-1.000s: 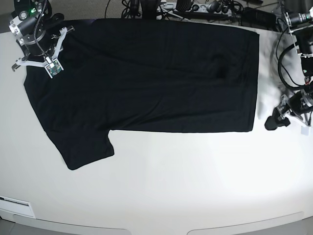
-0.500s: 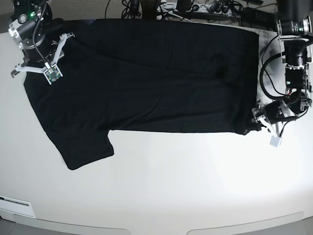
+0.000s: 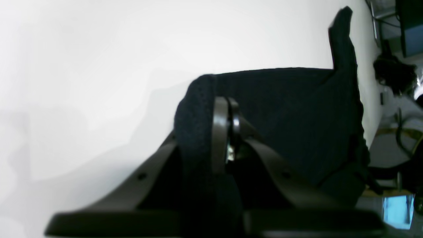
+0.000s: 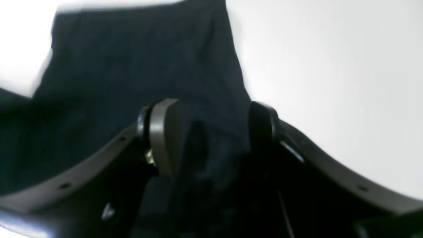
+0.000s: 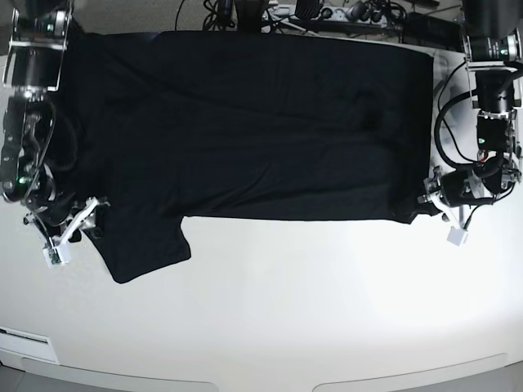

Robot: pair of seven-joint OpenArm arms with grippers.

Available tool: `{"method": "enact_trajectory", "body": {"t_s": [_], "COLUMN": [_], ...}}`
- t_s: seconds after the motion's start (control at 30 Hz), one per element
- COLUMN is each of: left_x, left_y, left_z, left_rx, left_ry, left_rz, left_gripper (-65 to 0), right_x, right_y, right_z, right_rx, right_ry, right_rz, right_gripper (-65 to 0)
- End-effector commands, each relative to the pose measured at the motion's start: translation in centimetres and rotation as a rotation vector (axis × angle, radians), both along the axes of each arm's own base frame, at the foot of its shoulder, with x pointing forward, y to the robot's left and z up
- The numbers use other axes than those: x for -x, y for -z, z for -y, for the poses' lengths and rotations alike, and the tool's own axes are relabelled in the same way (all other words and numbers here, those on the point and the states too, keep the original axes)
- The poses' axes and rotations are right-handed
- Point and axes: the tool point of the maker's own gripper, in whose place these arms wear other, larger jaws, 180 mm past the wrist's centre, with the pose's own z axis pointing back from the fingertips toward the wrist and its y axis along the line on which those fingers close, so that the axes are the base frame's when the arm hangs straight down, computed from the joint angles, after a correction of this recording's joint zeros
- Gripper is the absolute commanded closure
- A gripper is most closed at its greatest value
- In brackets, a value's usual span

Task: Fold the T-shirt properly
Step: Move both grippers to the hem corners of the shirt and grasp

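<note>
The black T-shirt [image 5: 261,131] lies spread flat across the back half of the white table [image 5: 286,310], with one sleeve [image 5: 147,249] pointing toward the front left. My left gripper [image 5: 426,204] sits at the shirt's near right corner. In the left wrist view it [image 3: 228,132] is shut on a raised fold of the T-shirt [image 3: 297,109]. My right gripper [image 5: 82,219] is at the left edge beside the sleeve. In the right wrist view it [image 4: 213,132] is open, its fingers [image 4: 163,135] straddling the dark cloth [image 4: 138,59].
Cables and equipment [image 5: 327,12] crowd the table's back edge. The left arm's cabling [image 5: 458,98] hangs at the right. A small white label [image 5: 24,336] lies at the front left corner. Bare white tabletop stretches in front of the shirt.
My left gripper came in from the right and closed on the shirt's near right corner. My right arm swung from the back left corner down to the sleeve, and its jaws widened.
</note>
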Motion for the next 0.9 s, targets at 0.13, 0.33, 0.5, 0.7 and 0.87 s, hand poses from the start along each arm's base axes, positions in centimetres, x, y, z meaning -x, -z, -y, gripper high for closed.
{"method": "enact_trajectory", "body": {"t_s": [0.13,0.33,0.5,0.7,0.87], "left_x": [1.4,1.6,1.5,2.1,1.9], "left_y": [1.3,1.4,1.2,0.7,-0.8], "left_z": [-0.2,-0.1,0.1,0.8,1.9], "left_rx": [-0.021,-0.021,-0.003,0.011,0.064], "left_ry": [0.014,0.019,0.014,0.093,0.167], "left_rz": [-0.077,-0.084,-0.076,-0.044,0.044], "left_gripper": [0.0,0.0,0.0,0.0,0.0], "right_x": [-5.2,-7.2,-6.2,-5.7,-5.5], "right_y": [0.1,1.3,2.4,1.6,0.1], "right_z": [2.3,3.8,0.6,-3.5,-4.5], "right_rx": [-0.188,-0.248,-0.331,-0.452,-0.485], "right_ry": [0.086,0.181,0.083,-0.045,-0.105], "right_rz": [-0.055,-0.106,-0.153,-0.169,-0.224], "right_gripper": [-35.0,-35.0,-35.0,-32.2,0.0]}}
